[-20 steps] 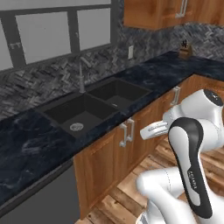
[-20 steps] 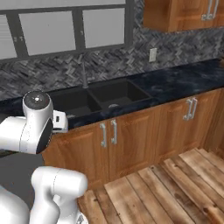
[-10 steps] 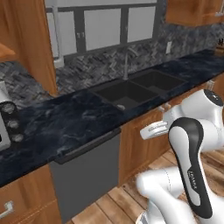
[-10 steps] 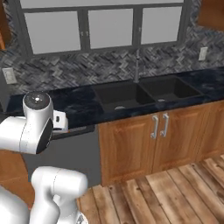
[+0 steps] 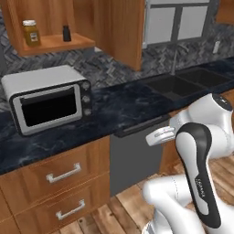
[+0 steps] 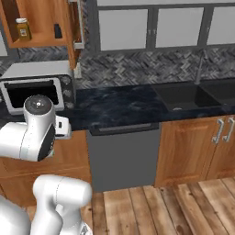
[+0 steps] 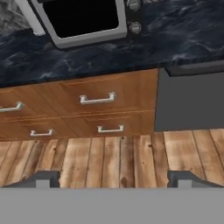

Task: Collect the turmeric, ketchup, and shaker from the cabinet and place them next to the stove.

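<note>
- We judge the task barely begun: the turmeric [image 5: 31, 33] and the shaker [image 5: 66, 33] both stand on the shelf of the open wall cabinet [image 5: 55, 43], well apart from us.
- In the right base view the same two items sit high at the left, the amber jar [image 6: 22, 29] left of the small dark shaker [image 6: 58, 30], with the cabinet door [image 6: 75, 27] swung open beside them.
- We cannot make out the ketchup on the shelf; it may be hidden or too small to tell.
- We see no stove in these pictures, so the drop-off place is yet to be found.
- Our gripper [image 7: 113, 178] points down and forward at the wooden floor [image 7: 118, 159] and the drawers [image 7: 96, 100]; its two fingertips [image 7: 43, 178] stand wide apart with nothing between them.
- Below the shelf, a silver toaster oven [image 5: 48, 98] rests on the dark countertop [image 5: 119, 107], with a grey dishwasher front [image 6: 124, 156] lower to its right and a sink [image 6: 193, 96] further right.
- All three pickups and all three placements remain; next we would need to raise the arm towards the shelf.
</note>
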